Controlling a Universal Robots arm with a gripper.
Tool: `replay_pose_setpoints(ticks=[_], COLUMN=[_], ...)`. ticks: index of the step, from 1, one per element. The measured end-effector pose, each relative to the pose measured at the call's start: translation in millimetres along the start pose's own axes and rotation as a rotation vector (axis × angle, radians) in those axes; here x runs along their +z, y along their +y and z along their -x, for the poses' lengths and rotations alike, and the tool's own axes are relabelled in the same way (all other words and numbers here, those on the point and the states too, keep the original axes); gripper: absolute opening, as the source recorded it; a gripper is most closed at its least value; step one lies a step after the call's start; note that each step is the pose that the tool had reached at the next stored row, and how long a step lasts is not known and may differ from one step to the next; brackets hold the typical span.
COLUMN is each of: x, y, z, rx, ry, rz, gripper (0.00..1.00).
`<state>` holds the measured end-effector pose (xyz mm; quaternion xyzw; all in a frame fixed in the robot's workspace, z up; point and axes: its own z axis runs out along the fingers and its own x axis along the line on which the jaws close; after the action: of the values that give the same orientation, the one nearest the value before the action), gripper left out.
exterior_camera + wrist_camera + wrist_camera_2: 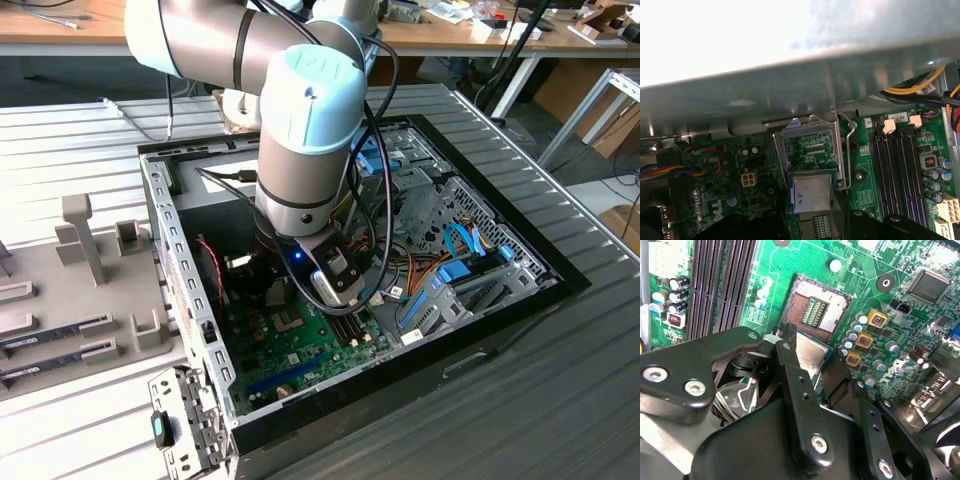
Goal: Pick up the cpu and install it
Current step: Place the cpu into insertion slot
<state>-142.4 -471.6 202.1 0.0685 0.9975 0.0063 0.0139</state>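
My pincer (pixel 811 359) is closed on the cpu (pixel 814 351) by its edges. The bare socket (pixel 815 312) lies just beneath.

Green motherboard (pixel 805 260) directly beneath gripper (pixel 812 362) | black memory slots (pixel 720 285) beside it on the board | coloured cables (pixel 665 170) off to one side | open black case (pixel 400 385) surrounding | grey tray (pixel 40 270) well away, outside case

You're working in an electronics assembly lab.
An open black desktop computer case (pixel 420 375) with its green circuit board (pixel 805 260) bared lies on your ribbed grey metal table (pixel 560 400), beside a grey moulded parts fixture (pixel 110 300); cluttered wooden workbenches (pixel 80 35) stand behind.
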Motion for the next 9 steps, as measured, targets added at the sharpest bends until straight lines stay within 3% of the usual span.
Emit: replay_pose_setpoints(ticks=[3, 9], x=[-1.1, -13.5], y=[0.0, -0.1], z=[0.2, 0.5], rx=[0.001, 0.001], ry=[-0.0005, -0.0001], rz=[0.0004, -0.0001], gripper=[0.45, 0.45])
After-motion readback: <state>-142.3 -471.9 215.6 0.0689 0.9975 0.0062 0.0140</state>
